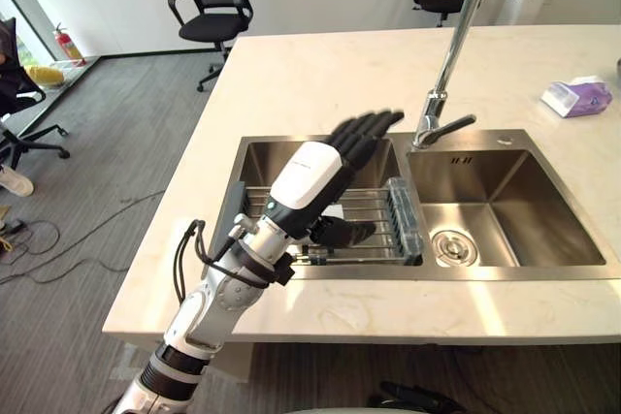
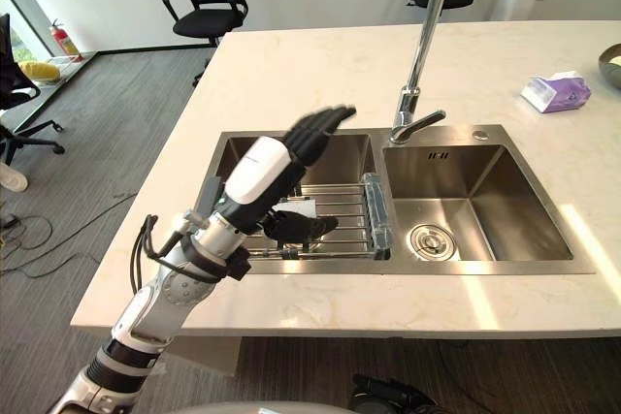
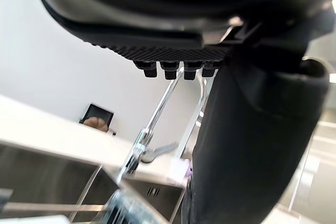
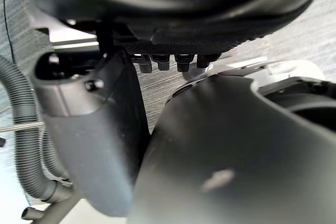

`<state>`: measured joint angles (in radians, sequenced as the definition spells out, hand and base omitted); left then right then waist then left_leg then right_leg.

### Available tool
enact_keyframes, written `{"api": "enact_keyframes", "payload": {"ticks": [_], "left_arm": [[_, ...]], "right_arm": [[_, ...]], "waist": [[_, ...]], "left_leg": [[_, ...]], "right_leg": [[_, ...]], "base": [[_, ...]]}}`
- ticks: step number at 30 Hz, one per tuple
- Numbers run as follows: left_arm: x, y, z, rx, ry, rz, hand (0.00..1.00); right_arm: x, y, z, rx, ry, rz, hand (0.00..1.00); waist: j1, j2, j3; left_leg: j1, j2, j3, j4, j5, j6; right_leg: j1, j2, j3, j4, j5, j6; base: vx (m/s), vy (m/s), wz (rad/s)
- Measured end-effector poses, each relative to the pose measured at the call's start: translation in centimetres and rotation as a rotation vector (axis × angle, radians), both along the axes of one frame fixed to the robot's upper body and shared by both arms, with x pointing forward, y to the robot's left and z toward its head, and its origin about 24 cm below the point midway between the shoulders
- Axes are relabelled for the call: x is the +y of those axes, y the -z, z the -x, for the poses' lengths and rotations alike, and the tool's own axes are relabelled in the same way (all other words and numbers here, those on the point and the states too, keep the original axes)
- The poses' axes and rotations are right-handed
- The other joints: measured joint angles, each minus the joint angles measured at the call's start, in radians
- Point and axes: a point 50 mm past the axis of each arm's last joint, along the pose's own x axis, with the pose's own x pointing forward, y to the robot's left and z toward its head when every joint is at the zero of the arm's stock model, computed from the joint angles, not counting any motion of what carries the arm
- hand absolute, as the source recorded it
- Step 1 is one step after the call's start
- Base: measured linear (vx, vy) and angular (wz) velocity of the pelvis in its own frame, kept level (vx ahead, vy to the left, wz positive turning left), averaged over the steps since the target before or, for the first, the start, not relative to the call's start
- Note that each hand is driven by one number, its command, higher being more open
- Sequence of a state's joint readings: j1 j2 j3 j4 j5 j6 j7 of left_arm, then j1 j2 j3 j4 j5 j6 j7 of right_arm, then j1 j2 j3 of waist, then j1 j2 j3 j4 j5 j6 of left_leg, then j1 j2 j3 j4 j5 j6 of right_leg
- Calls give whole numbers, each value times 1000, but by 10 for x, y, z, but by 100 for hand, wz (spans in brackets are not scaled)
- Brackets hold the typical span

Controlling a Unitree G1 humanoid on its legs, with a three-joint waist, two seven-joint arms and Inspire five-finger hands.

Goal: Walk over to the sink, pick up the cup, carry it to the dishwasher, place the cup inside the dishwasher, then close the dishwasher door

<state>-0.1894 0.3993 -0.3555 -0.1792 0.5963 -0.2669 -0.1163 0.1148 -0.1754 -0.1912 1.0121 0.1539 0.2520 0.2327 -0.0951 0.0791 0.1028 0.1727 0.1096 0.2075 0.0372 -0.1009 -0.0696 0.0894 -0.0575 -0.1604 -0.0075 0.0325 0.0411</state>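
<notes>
- In the left basin of the stainless-steel double sink: a small white cup sits on a chrome wire rack. Most of it is hidden under the robot hand, and only a pale patch shows.
- Above that same basin: the left robot hand, dark with a white back cover, hovers with fingers stretched straight and thumb spread beneath. It grips nothing, and contact with the cup cannot be made out.
- Away from the sink: the right robot hand, seen from its own wrist, has fingers that look extended, with nothing between them.
- Handling, judged: the cup is probably light, rigid and smooth-walled. It may be slick if wet and breakable if ceramic, and the rack bars could let it tip.
- Hold, judged: take it around the side wall, thumb opposite fingers, near mid-height. Whether it has a handle cannot be told.
- Behind the sink's divider: a tall curved chrome tap.
- Around the sink: a pale marble-look worktop.
- Beyond the sink's right basin: a purple-and-white tissue pack.
</notes>
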Motion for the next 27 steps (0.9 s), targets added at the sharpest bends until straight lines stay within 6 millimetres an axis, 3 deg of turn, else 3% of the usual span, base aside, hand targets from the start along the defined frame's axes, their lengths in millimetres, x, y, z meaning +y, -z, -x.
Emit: {"api": "enact_keyframes", "payload": {"ticks": [5, 10, 27], "left_arm": [[9, 20, -7, 111, -40, -73, 100], [15, 23, -10, 144, -78, -85, 100], [22, 35, -22, 247, -189, 5, 100]], "right_arm": [[0, 0, 0, 2, -3, 8, 100], [0, 0, -1, 0, -7, 23, 100], [1, 0, -4, -9, -15, 36, 100]], "waist": [[-7, -1, 1], [-31, -3, 3], [-53, -5, 17]], "left_leg": [[12, 0, 23, -10, 2, 1], [27, -4, 28, -19, 2, 1], [54, -5, 38, -30, 1, -1]], "right_leg": [[8, 5, 20, -32, 24, 0], [26, 4, 24, -54, 33, 5], [52, 5, 32, -71, 37, 8]], "base": [[-33, 4, -13], [-25, -2, -2], [-22, -10, -1]]}}
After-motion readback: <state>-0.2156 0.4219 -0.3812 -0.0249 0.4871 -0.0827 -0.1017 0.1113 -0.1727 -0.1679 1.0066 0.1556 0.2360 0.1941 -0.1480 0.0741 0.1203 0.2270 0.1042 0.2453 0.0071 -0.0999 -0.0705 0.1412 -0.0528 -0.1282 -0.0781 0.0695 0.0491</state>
